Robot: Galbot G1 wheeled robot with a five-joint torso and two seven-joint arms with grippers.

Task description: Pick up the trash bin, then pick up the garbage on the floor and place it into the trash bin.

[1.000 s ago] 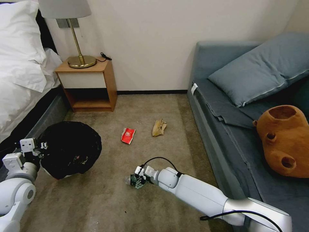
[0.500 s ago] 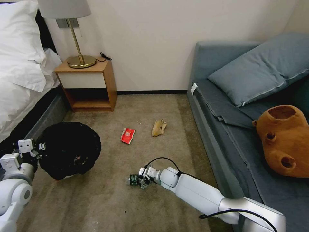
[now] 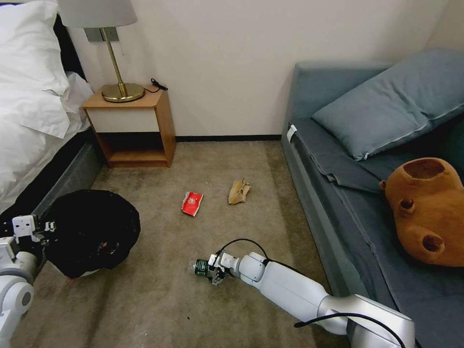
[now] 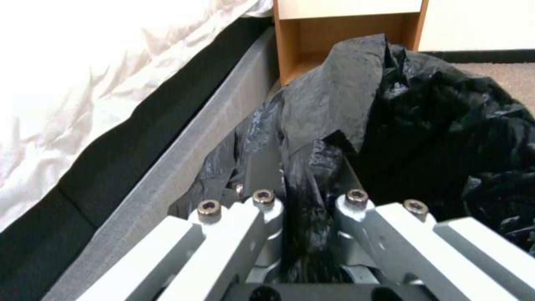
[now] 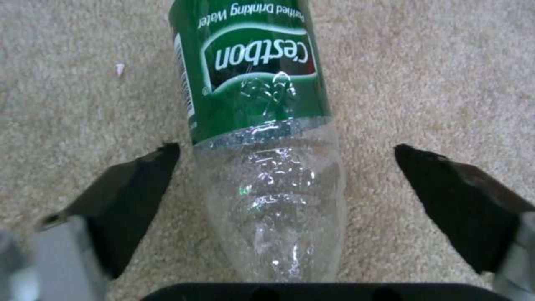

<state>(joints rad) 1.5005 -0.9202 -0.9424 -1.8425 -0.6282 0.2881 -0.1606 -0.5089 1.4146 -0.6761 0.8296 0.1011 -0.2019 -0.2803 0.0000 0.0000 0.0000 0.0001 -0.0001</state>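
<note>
We see the trash bin (image 3: 89,232), round and wrapped in a crinkled black plastic bag (image 4: 390,125) that covers its rim and sides, with a sliver of white showing underneath. It sits tilted beside the bed. The clear plastic bottle (image 5: 262,146) lies on its side on the carpet, empty and slightly crumpled, a green label around its middle. Farther along the floor lies the red snack packet (image 3: 192,203), flat and creased, and near it, apart, the tan paper bag (image 3: 239,191), crumpled and folded over on itself.
</note>
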